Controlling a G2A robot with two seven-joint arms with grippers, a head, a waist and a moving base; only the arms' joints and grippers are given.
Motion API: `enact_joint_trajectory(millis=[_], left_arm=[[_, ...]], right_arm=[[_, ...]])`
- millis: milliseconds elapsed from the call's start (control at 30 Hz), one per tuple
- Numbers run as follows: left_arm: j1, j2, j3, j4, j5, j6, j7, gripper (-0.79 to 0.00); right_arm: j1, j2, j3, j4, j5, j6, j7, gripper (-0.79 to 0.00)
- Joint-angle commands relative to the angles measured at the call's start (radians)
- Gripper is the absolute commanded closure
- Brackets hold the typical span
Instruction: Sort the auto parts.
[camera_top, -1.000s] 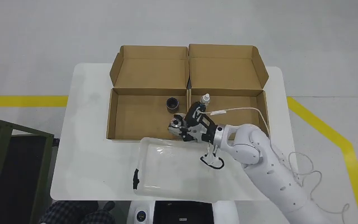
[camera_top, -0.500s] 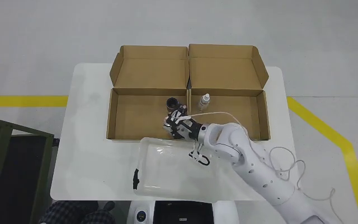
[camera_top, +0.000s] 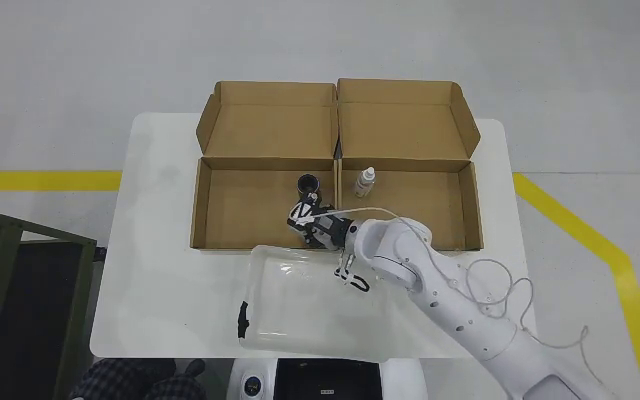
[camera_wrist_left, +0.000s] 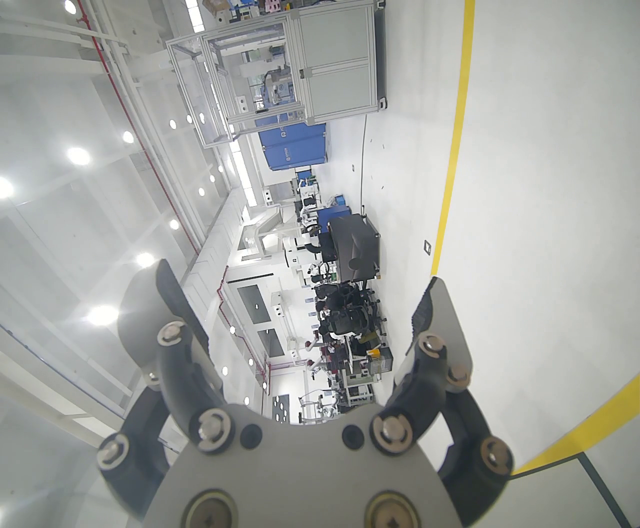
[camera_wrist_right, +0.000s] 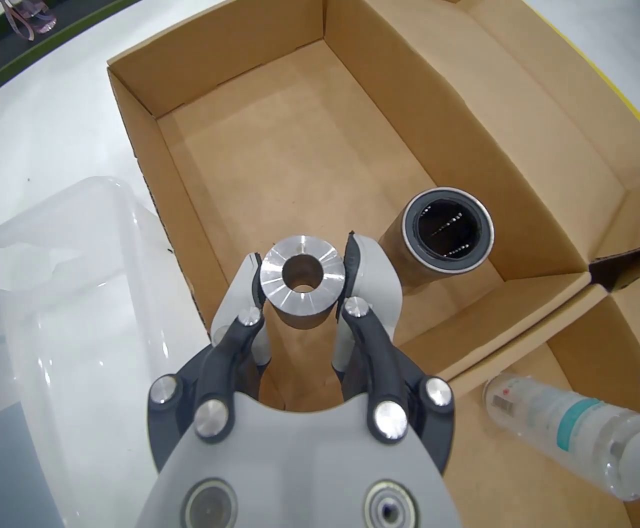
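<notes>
My right gripper (camera_wrist_right: 303, 285) is shut on a short silver metal bushing (camera_wrist_right: 303, 274) with a centre hole, held over the near right corner of the left cardboard box (camera_wrist_right: 280, 140). In the top view the right gripper (camera_top: 304, 219) sits at that same corner. A dark cylindrical bearing (camera_wrist_right: 440, 237) with a metal rim stands upright just beyond it in the box; from above the bearing (camera_top: 309, 184) is near the dividing wall. A clear bottle (camera_wrist_right: 565, 435) stands in the right box (camera_top: 420, 205). My left gripper (camera_wrist_left: 300, 300) is open, pointing out at the room.
A clear plastic bin (camera_top: 300, 300) sits on the white table (camera_top: 150, 230) in front of the boxes, with a small black part (camera_top: 241, 322) at its left edge. Both box lids stand open at the back.
The right arm has carried the bushing leftward, from near the wall between the boxes to the left box's near right corner. The bottle now shows uncovered.
</notes>
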Motion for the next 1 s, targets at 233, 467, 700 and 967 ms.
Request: enact_joint_trajectory(millis=[233,467,700,967], left_arm=[[0.000,0.000,0.000,0.000,0.000,0.000,0.000,-0.785],[0.000,0.000,0.000,0.000,0.000,0.000,0.000,-0.785],[0.000,0.000,0.000,0.000,0.000,0.000,0.000,-0.785],[0.000,0.000,0.000,0.000,0.000,0.000,0.000,-0.785]], right_arm=[[0.029,-0.019,-0.023,0.038,-0.014,-0.008,0.023,-0.179],[0.048,-0.034,-0.029,0.067,0.001,-0.008,0.031,-0.243],[0.060,-0.045,-0.036,0.081,-0.018,0.002,0.050,-0.259],[0.053,-0.050,-0.023,0.076,-0.025,-0.006,0.055,-0.280]])
